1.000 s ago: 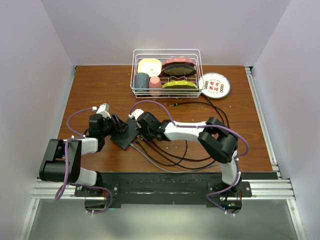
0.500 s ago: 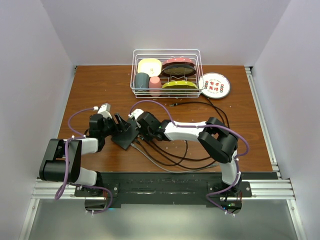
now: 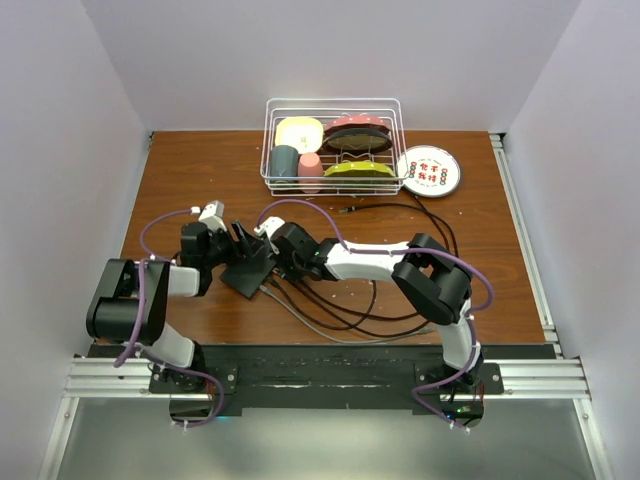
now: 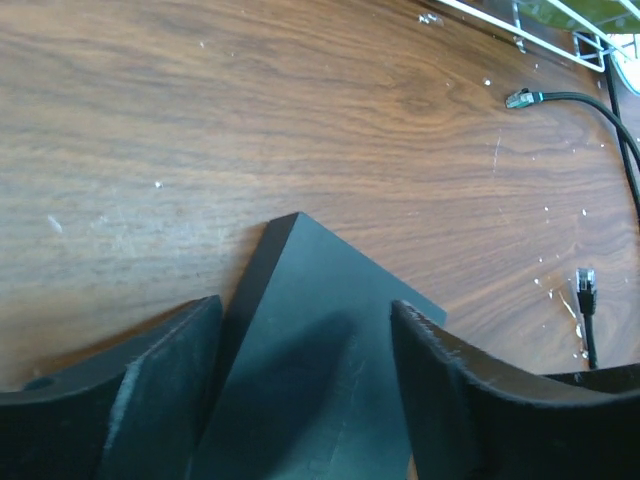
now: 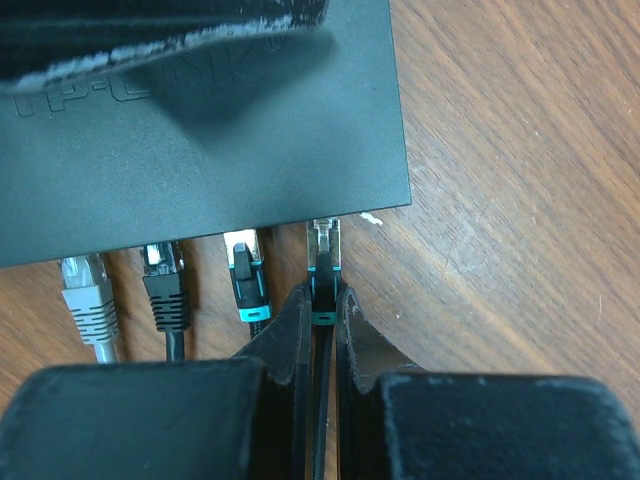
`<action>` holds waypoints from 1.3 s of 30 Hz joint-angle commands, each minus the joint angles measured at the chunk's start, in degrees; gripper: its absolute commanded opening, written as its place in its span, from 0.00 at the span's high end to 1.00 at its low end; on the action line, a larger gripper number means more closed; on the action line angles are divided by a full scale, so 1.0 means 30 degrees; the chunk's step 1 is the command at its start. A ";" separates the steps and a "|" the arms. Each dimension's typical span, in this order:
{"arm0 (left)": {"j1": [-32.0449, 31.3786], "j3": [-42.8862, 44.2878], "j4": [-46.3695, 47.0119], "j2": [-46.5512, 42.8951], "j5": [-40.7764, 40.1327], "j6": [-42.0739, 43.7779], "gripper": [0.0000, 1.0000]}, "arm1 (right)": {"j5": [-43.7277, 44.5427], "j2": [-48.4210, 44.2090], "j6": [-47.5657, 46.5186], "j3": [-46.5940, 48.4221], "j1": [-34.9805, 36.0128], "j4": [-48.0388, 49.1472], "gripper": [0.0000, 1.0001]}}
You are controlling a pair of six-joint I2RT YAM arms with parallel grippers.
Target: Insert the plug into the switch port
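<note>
The switch (image 3: 250,272) is a flat black box lying on the wooden table, left of centre. My left gripper (image 3: 240,246) stands open over its far corner; in the left wrist view its fingers (image 4: 165,380) are spread to either side of the switch (image 4: 320,370). My right gripper (image 5: 322,300) is shut on a black and teal plug (image 5: 323,262). The plug's clear tip sits at the rightmost port on the switch (image 5: 200,130) edge. How deep it sits I cannot tell.
A grey plug (image 5: 90,290), a black one (image 5: 165,290) and a teal-trimmed one (image 5: 245,280) sit in neighbouring ports. Cables (image 3: 340,310) trail toward the near edge. Two loose plugs (image 4: 520,98) (image 4: 587,282) lie beyond. A wire basket (image 3: 332,110) and round plate (image 3: 428,170) stand at the back.
My left gripper has opened wider over the switch, and the left arm has shifted slightly toward the back. The right gripper has stayed shut on the plug in place.
</note>
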 commanded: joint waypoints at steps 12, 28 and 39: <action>-0.0038 -0.0263 0.1563 0.1251 0.2536 -0.0535 0.62 | -0.0434 0.0266 -0.0292 0.1514 0.0075 0.1161 1.00; -0.0507 -0.0176 0.1768 0.1691 0.3034 -0.0241 0.70 | -0.1752 -0.0085 -0.2021 0.2130 0.0075 0.1658 1.00; -0.0946 -0.0146 0.1797 0.1808 0.3093 -0.0153 0.77 | -0.2807 -0.0173 -0.2461 0.2745 -0.0305 0.2244 1.00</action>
